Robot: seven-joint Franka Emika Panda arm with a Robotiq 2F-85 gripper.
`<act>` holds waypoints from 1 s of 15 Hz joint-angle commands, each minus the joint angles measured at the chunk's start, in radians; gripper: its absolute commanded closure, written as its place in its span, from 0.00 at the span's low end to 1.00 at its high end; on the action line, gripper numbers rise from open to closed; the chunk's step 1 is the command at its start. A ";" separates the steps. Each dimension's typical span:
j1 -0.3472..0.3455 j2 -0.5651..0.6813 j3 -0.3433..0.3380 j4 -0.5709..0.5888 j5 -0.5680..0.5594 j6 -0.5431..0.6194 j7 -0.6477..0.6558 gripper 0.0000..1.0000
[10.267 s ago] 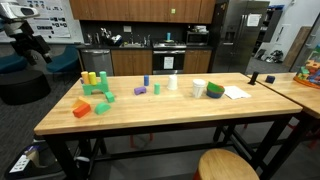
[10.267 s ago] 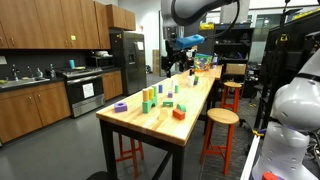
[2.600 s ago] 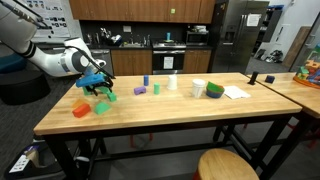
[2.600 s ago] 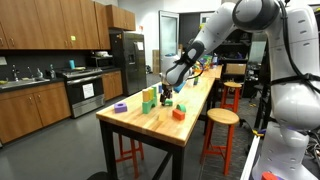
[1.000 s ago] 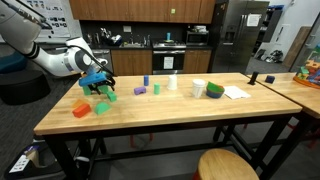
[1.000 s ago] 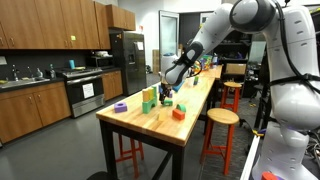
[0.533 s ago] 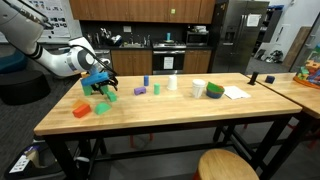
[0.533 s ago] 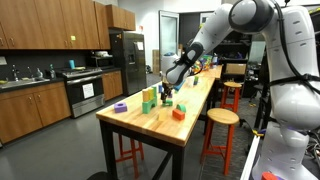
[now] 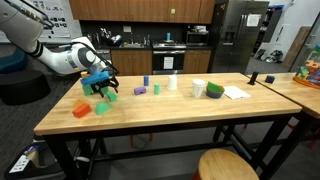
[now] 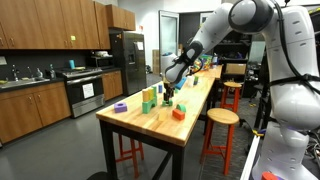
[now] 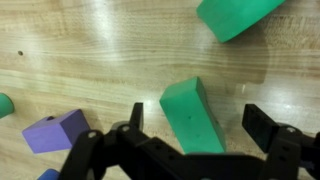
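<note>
The white arm (image 9: 58, 56) is extended low and bent at the wrist; the end effector (image 9: 103, 90) is pointed downward, with jaws spread wide.

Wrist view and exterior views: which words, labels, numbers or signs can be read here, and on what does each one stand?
No text can be read in any view.
Wall sheets: printed, but too small and blurred to read.
White paper on the table: no print can be made out.
Green block: no print on it.
</note>
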 commanded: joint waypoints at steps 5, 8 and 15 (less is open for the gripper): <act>-0.007 0.030 0.003 0.032 0.000 -0.005 -0.017 0.00; -0.008 0.037 0.003 0.032 -0.002 0.011 -0.020 0.00; -0.005 0.034 0.000 0.019 0.001 0.024 0.007 0.00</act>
